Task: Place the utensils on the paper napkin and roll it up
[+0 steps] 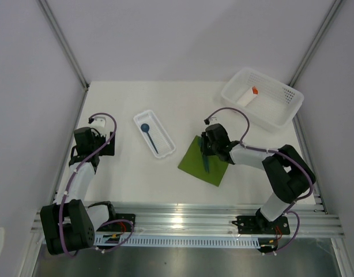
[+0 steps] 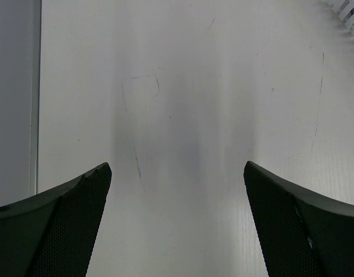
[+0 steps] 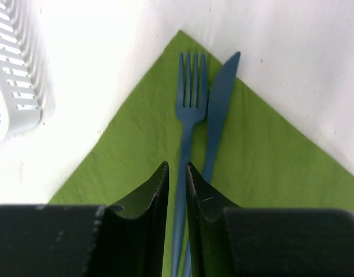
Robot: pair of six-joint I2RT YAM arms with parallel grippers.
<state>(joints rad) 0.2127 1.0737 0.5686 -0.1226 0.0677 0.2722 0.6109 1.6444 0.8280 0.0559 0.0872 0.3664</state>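
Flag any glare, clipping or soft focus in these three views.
Top external: specular glare on the metal rail; the rest evenly lit, napkin crisp. Left wrist: broad soft shadow bands on the table, left gripper fingertips sharp. Right wrist: table clipped to white beside the tray; fork and knife sharp, right gripper fingers dark, detail lost.

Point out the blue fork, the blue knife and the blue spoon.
blue fork (image 3: 190, 115), right wrist view, neck below its tines.
blue knife (image 3: 219, 107), right wrist view, middle of blade.
blue spoon (image 1: 145, 128), top external view, its bowl.
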